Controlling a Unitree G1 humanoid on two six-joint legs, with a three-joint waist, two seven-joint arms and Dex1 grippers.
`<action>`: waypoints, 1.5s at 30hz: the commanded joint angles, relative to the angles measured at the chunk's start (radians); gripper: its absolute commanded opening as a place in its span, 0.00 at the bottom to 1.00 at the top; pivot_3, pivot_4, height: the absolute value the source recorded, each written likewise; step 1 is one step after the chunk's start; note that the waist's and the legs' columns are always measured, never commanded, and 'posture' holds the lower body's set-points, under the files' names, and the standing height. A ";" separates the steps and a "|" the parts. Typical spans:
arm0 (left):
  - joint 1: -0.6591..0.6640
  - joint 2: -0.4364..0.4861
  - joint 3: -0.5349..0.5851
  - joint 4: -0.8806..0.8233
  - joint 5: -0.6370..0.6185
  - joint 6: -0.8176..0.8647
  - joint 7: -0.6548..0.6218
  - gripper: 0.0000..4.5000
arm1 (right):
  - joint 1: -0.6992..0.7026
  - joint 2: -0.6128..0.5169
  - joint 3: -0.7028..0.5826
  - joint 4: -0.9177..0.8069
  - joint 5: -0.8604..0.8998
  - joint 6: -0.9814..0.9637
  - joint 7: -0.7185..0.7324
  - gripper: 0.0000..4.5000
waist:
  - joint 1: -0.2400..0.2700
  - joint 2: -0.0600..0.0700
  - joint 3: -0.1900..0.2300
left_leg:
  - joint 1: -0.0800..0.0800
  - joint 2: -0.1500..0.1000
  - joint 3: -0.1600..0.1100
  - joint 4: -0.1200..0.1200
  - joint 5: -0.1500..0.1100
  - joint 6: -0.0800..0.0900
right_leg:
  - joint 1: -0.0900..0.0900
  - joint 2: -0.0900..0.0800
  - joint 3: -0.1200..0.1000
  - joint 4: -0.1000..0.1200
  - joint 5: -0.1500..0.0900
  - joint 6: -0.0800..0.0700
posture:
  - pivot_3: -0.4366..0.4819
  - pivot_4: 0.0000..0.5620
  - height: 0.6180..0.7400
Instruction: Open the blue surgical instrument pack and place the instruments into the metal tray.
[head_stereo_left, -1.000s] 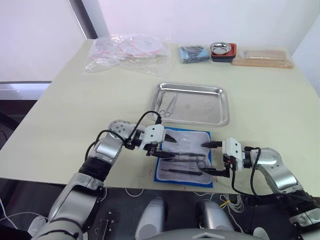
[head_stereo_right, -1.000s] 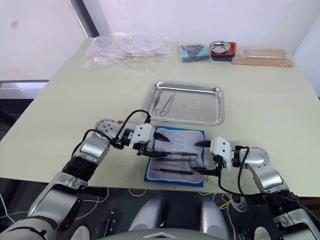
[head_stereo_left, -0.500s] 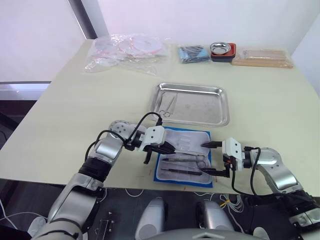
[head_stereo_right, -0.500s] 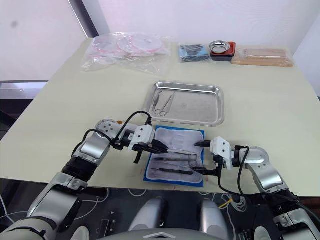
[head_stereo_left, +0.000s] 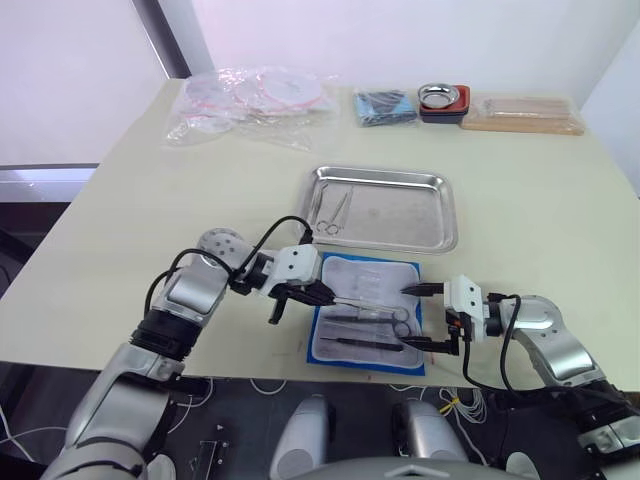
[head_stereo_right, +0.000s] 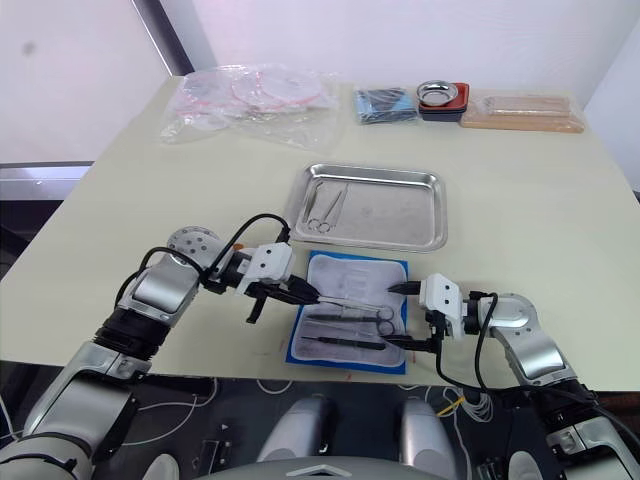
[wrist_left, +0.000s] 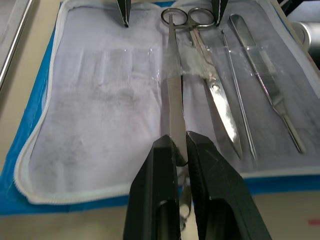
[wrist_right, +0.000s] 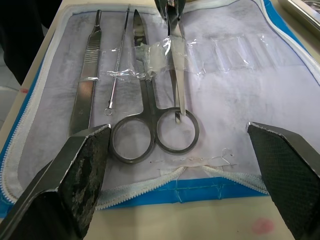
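At the far edge of the counter (head_stereo_left: 120, 210) lie a heap of clear plastic bags (head_stereo_left: 250, 100), a dark blue bundle in clear plastic (head_stereo_left: 385, 105), a small round steel bowl (head_stereo_left: 445, 98) on a red and black base, and a flat wooden block (head_stereo_left: 525, 115). None of them stands between the arms and the work.

The left arm reaches in from the left, bent at the elbow, its forearm low over the counter. The left pincer (wrist_left: 181, 150) is clamped on a slim pair of tweezers (wrist_left: 172, 85), which points across the pack's pale lining. The right arm comes in from the right, its forearm lying along the near edge. The right pincer (head_stereo_left: 425, 318) stands wide apart at the pack's right end, one finger to each side.

The blue pack (head_stereo_left: 330, 345) lies open near the front edge, just in front of the metal tray (head_stereo_left: 440, 215). On its lining rest scissors (wrist_right: 150, 110), a thin probe (wrist_right: 117, 65) and a flat handle (wrist_right: 87, 85). In the tray's left end lie ring-handled instruments (head_stereo_left: 335, 212).
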 joint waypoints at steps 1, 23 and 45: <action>-0.036 0.045 0.028 -0.068 -0.017 0.048 -0.020 0.01 | 0.042 -0.010 0.033 0.064 -0.051 0.033 0.002 1.00 | -0.004 0.000 0.000 | 0.000 0.000 0.000 0.000 0.000 0.000 | 0.000 0.000 0.000 0.000 0.000 0.000 | 0.48 0.27 1.00; -0.029 0.276 0.053 -0.177 -0.073 0.151 -0.130 0.01 | 0.037 0.002 0.042 0.080 -0.057 0.022 0.009 1.00 | -0.020 -0.006 -0.002 | 0.004 -0.001 0.031 0.002 -0.017 0.027 | -0.002 -0.012 0.023 -0.013 0.003 0.015 | 0.48 0.27 1.00; -0.077 0.339 0.130 -0.177 -0.215 0.290 -0.016 0.01 | 0.021 0.004 0.044 0.096 -0.057 0.019 0.013 1.00 | -0.017 -0.006 -0.002 | 0.004 0.003 0.021 0.002 -0.016 0.026 | -0.001 -0.003 0.017 -0.010 0.002 0.013 | 0.48 0.27 1.00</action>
